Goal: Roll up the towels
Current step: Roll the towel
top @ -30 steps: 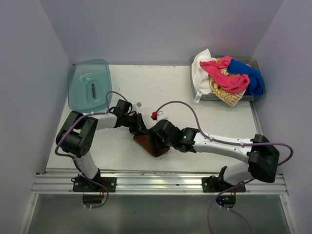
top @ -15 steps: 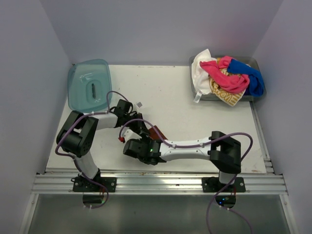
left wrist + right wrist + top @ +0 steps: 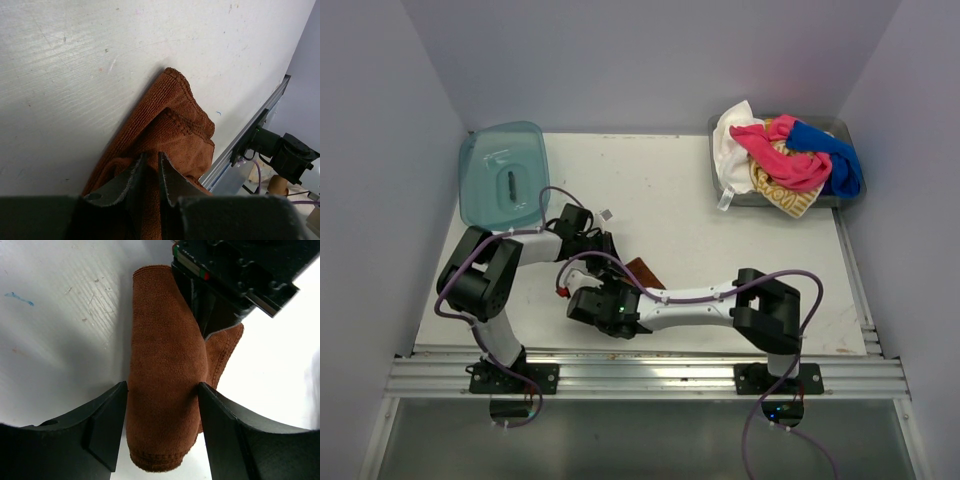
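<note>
While the left gripper (image 3: 151, 157) is clamping a fold of the rust-brown towel (image 3: 165, 330) by the near edge of the worktop (image 3: 720, 200), the right gripper (image 3: 162, 387) is straddling that towel, jaws spread.

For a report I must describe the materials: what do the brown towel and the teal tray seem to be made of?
The rust-brown towel looks like soft terry or microfibre cloth: a fine matte pile in ribbed rows and a stitched hem. The exact fibre cannot be told. The teal tray looks like translucent plastic with a smooth, slightly glossy finish: see-through tint, moulded rounded corners.
</note>
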`<state>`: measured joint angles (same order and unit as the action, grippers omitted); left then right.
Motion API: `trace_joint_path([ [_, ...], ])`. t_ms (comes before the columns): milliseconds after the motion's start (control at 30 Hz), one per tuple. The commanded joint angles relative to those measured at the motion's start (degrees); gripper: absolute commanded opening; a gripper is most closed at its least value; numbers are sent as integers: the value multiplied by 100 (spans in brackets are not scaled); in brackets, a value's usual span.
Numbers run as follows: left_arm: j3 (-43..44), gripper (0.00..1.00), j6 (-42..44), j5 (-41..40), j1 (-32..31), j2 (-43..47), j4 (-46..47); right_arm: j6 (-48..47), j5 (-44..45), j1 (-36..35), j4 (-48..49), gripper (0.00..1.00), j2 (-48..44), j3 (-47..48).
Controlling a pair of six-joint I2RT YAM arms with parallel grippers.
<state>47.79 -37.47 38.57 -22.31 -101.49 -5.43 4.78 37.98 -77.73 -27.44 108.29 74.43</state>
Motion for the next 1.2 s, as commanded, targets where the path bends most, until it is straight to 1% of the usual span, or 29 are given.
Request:
trace_joint_path([
  [0, -42, 19, 170, -350, -72, -204, -257, -284, 237, -40, 195, 61, 227, 238],
  [100, -51, 19, 161, -350, -72, -169, -257, -206, 123, -40, 213, 61, 411, 247],
  [167, -51, 19, 153, -350, -81, -125, -257, 23, 52, -23, 178, 58, 500, 230],
  [200, -51, 20, 161, -341, -72, -99, -265, 137, 26, -14, 152, 55, 570, 229],
  [233, -68, 24, 153, -280, -72, -20, -257, 407, -53, 47, 73, 43, 570, 221],
  [300, -68, 29, 118, -244, -72, 94, -265, 768, -351, 83, 160, 32, 379, 11],
  [333, -42, 33, 100, -236, -72, 208, -283, 901, -439, 118, 299, 23, 273, -86],
  [367, -16, 35, 83, -236, -72, 252, -327, 1033, -649, 136, 362, 18, 193, -270],
  [433, 124, 38, 65, -253, -64, 401, -432, 1401, -800, 206, 519, 12, -78, -455],
  [467, 177, 40, 47, -262, -55, 454, -476, 1525, -940, 232, 573, 7, -158, -630],
  [633, 494, 42, -84, -367, -37, 832, -678, 2228, -1450, 478, 1064, 2, -773, -1255],
  [700, 529, 42, -198, -411, 7, 990, -696, 2518, -1800, 601, 1353, 1, -1116, -1632],
  [867, 486, 41, -418, -525, 165, 1298, -696, 3046, -2496, 1084, 1961, 1, -1801, -2554],
  [933, 459, 41, -454, -561, 261, 1421, -696, 3292, -2733, 1260, 2216, 1, -1951, -2793],
  [967, 459, 41, -462, -561, 297, 1465, -687, 3380, -2847, 1339, 2330, 1, -2048, -3064],
  [1033, 485, 41, -445, -569, 323, 1518, -714, 3705, -3259, 1610, 2717, 1, -2311, -3381],
  [1100, 494, 41, -410, -543, 323, 1527, -757, 4064, -3480, 1900, 3365, 1, -2548, -3891],
  [1133, 494, 41, -392, -526, 323, 1527, -766, 4171, -3734, 1998, 3560, 1, -2611, -4215],
  [1167, 486, 41, -384, -526, 323, 1518, -793, 4285, -3780, 2086, 3736, 1, -2655, -4374],
])
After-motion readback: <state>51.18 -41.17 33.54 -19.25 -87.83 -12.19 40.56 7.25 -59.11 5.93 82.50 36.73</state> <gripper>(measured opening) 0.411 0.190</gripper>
